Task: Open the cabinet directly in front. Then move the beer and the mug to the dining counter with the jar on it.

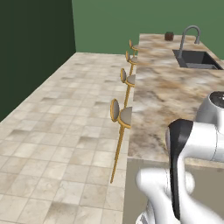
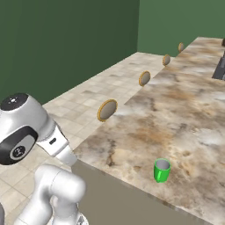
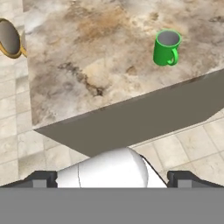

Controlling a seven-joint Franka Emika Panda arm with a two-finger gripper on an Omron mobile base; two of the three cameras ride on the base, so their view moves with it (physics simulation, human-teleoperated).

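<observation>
Gripper [image 3: 112, 179] spread wide, holding nothing, hanging off the near edge of the long mottled brown-beige marble tabletop [image 3: 87, 57], its two dark tips low in the hand view above pale floor tiles. Small bright green mug [image 3: 166, 47] upright on that tabletop, close to the near edge, loop handle turned toward the edge; seen too in the right base view [image 2: 161, 170], well apart from everything else. Squat dark reddish-brown jar [image 1: 169, 36] far down the same tabletop, at its far end beyond the arched steel faucet [image 1: 190, 35] and dark sink [image 1: 196, 59]. Round gold-framed stools [image 1: 120, 112] lined along the tabletop's side.

Judged from this: mug delivered and let go, so half of the carrying done. Brown bottle not on the tabletop. Next move, likely: pull the arm back clear of the mug without knocking it, turn the base away toward the cabinet, fetch the bottle, set it down beside the mug
</observation>
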